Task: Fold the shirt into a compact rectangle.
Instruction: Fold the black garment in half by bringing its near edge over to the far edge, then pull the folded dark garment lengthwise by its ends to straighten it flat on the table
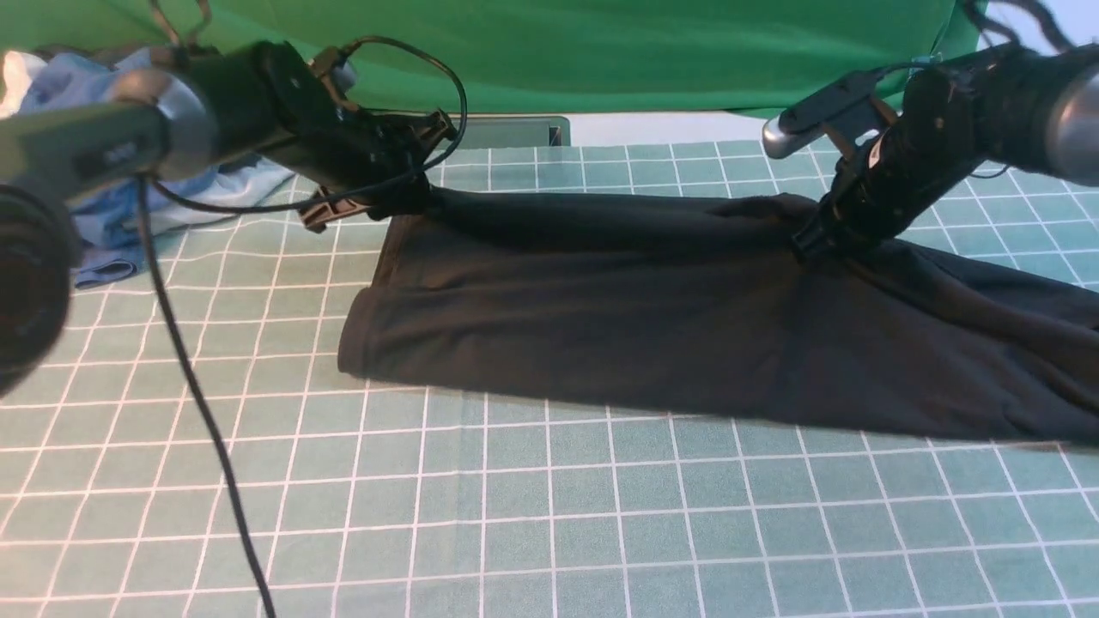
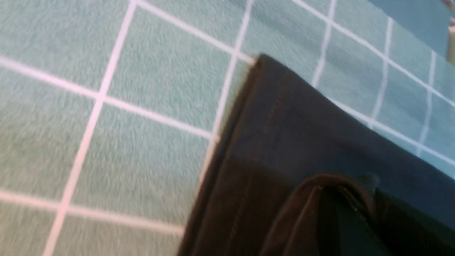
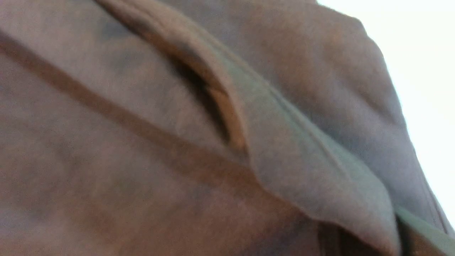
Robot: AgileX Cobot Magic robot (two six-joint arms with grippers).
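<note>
On the teal gridded mat (image 1: 515,515) before a green backdrop (image 1: 601,51), your left claw (image 1: 403,193) and right claw (image 1: 814,240) pinched the soft black shirt (image 1: 601,318).

A robotics test lab: bright green cloth backdrop (image 1: 601,51), teal white-gridded mat (image 1: 549,515) over the surface (image 1: 652,129), black cabled left robot arm (image 1: 258,94) and right robot arm (image 1: 944,146).

Shirt (image 1: 652,318): soft matt blk cloth, stitched hem (seam shows close up). Table cover (image 2: 71,53): teal, fuzzy felt-like nap w/ white grid. Backdrop (image 1: 601,51): smooth matt green cloth. Left arm (image 1: 283,103): matt blk plastic, grey metal collar.
</note>
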